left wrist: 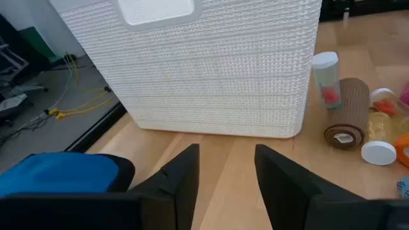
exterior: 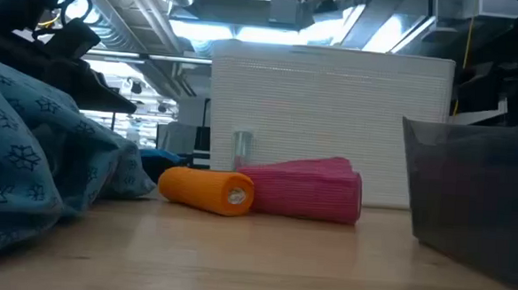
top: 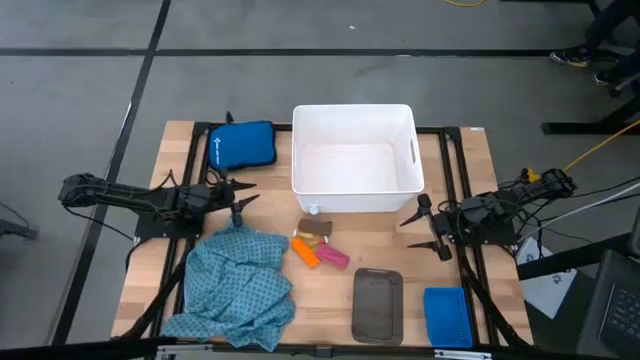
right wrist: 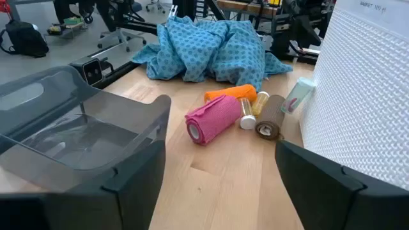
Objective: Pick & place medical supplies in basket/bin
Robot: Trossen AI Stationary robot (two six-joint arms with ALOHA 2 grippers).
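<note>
The teal dotted cloth [top: 240,285] lies crumpled on the table's near left. An orange roll [top: 305,250], a pink roll [top: 333,257] and a tan roll [top: 315,228] lie on their sides just near of the white tub [top: 355,160], with small vials [right wrist: 250,110] beside them. The deep grey bin [top: 378,305] and the blue ribbed basket [top: 447,318] rest near the front edge. My left gripper [top: 243,197] hovers open between the cloth and the tub's left corner. My right gripper [top: 422,230] hangs open, right of the rolls.
A royal-blue zip pouch [top: 242,146] lies left of the tub, at the far side. Black frame rails run along both sides of the wooden tabletop [top: 330,300]. Bare wood shows between the rolls and the bin.
</note>
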